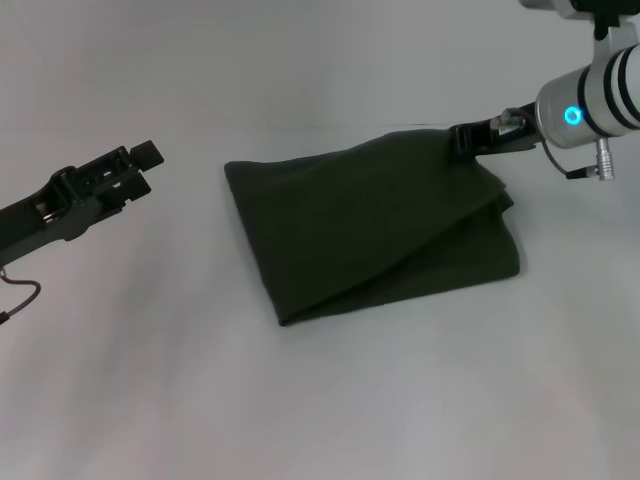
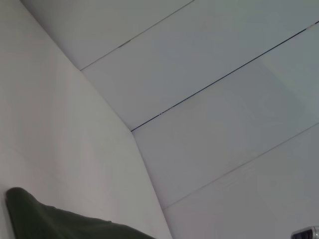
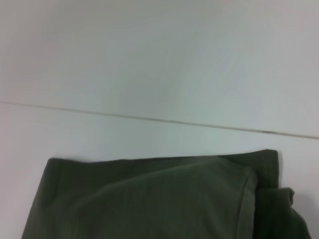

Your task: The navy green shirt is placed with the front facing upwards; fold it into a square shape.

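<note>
The navy green shirt [image 1: 370, 225] lies on the white table, folded into a rough square of several layers; its lettering and collar are hidden. My right gripper [image 1: 470, 138] is at the shirt's far right corner and is shut on the top layer there, low over the table. The right wrist view shows the folded shirt [image 3: 159, 199] with a hem edge. My left gripper [image 1: 135, 165] is open and empty, held above the table well to the left of the shirt. A corner of the shirt [image 2: 45, 221] shows in the left wrist view.
The white table [image 1: 320, 400] stretches around the shirt on all sides. A seam line in the table surface [image 3: 149, 119] runs just beyond the shirt's far edge. A cable [image 1: 20, 295] hangs under my left arm.
</note>
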Controlling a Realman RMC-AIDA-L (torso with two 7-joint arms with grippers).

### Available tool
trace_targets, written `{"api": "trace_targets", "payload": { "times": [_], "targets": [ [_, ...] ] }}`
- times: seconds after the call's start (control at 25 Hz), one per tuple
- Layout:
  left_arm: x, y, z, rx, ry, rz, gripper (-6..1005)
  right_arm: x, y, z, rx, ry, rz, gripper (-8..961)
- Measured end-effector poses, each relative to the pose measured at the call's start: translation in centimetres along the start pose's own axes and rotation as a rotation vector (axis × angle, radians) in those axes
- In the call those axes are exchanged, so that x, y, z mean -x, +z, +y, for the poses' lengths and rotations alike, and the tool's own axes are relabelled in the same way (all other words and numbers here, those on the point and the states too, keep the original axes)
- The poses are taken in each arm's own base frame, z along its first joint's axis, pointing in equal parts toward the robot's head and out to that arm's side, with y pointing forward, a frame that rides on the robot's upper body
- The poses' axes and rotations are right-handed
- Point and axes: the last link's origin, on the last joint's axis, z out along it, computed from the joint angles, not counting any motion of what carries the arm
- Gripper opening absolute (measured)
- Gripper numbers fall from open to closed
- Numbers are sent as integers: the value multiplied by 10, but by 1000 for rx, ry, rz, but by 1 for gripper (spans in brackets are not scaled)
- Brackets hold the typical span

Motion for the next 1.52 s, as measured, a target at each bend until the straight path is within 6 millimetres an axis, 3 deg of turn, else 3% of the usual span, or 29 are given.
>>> {"api": "trace_targets", "payload": {
  "times": [0.28,0.68,1.04,1.52],
  "targets": [
    [-1,1,1,3,-3,0,765,8,-3,-5,-15,6,-36,69],
    [-2,2,2,6,-4,-2,765,24,-14,11,24,-37,-48,75],
    [-3,2,0,-3,-3,4,766,-11,1,-16,-72,-28,64,80],
    [1,4,-1,1,-16,2,766,-25,10,-22,-124,-43,108,87]
  ]
}}
